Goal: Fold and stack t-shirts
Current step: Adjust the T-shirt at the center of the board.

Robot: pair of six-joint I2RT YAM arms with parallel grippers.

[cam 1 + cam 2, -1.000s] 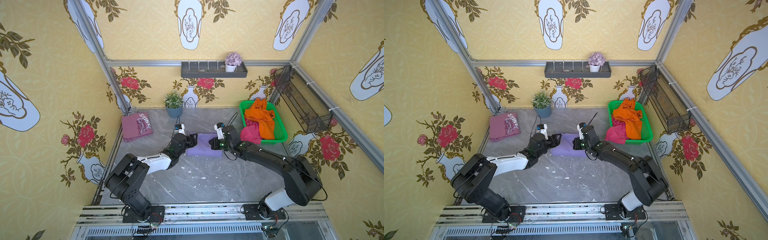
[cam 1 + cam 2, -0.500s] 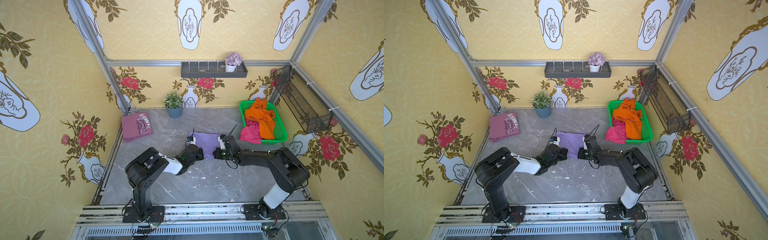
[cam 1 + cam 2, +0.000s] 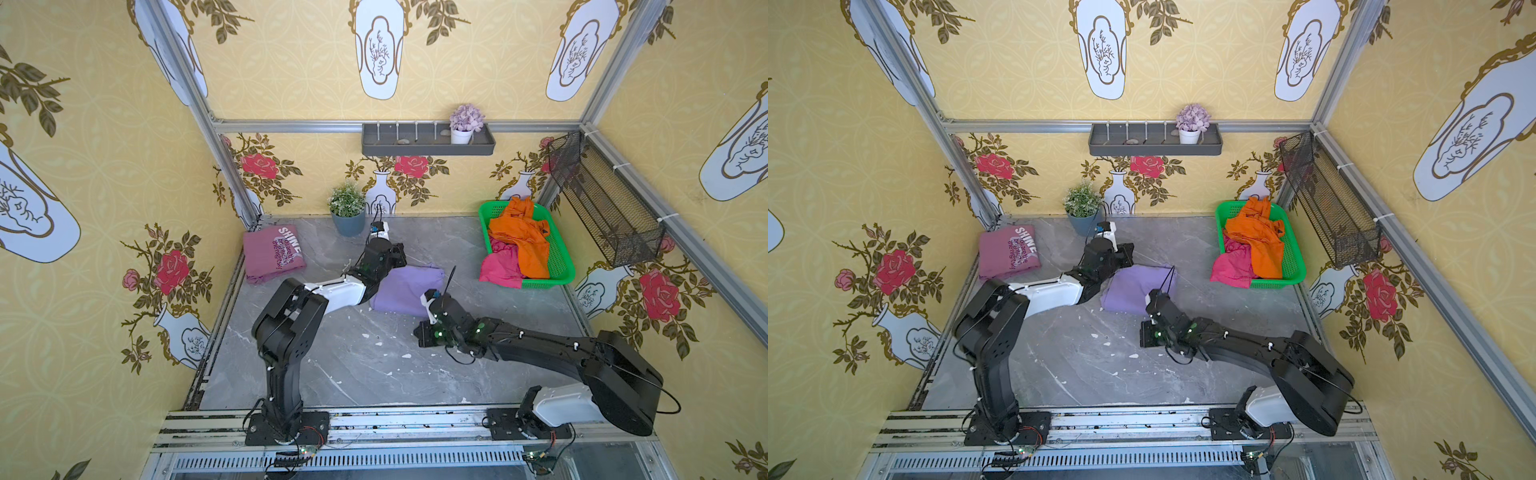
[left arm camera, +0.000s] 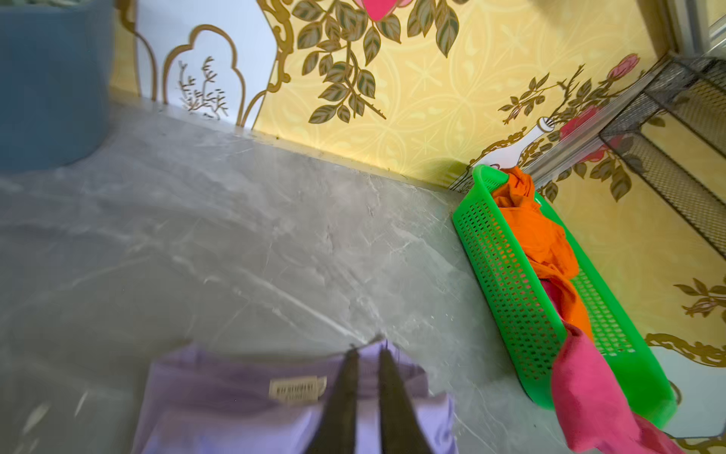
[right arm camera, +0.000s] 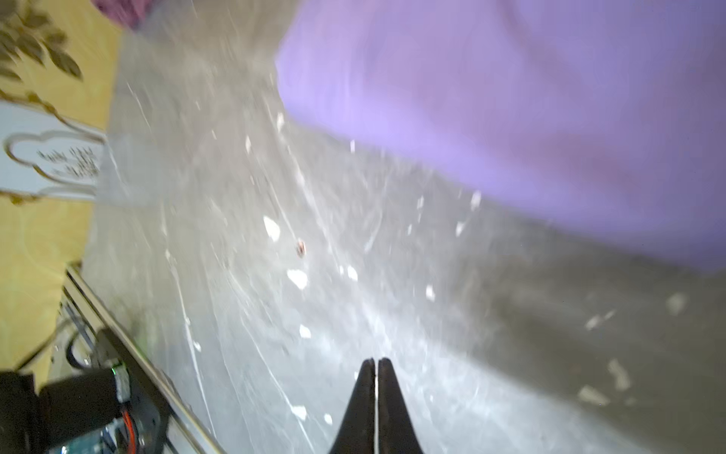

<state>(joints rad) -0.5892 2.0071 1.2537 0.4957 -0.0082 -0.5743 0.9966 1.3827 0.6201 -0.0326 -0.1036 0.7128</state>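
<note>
- Nearest you, both arms are bolted to the metal rail [image 3: 395,419] along the front edge of the grey marbled counter [image 3: 353,365], which is flecked with white chips.
- Your right arm [image 3: 540,345] reaches low across the counter. The right fingers [image 5: 363,393] are pressed together with nothing between them, over bare counter just short of the near edge of the lavender t-shirt [image 3: 405,286].
- That lavender t-shirt lies folded into a compact block mid-counter, seen in both top views. The left wrist view shows a small sewn label [image 4: 296,389] on top of it.
- Your left arm [image 3: 332,291] runs along the shirt's left side. The left fingers [image 4: 341,397] are closed to a thin slit in the air by its far edge, with no cloth between them.
- Further back on the left, the mauve t-shirt [image 3: 270,253] lies folded near the corner, white "SHINE" print up, well apart from the lavender one.
- At the far right, the green basket [image 3: 557,253] holds the crumpled orange t-shirt [image 3: 519,237]. The magenta t-shirt [image 3: 500,268] spills over the basket's near left rim onto the counter.
- Against the back wall stands a potted plant [image 3: 348,212], just beyond your left wrist.
- Above it, a grey wall shelf [image 3: 428,147] carries a white pot of purple flowers [image 3: 466,122], and a black wire basket [image 3: 602,208] hangs on the right wall.
</note>
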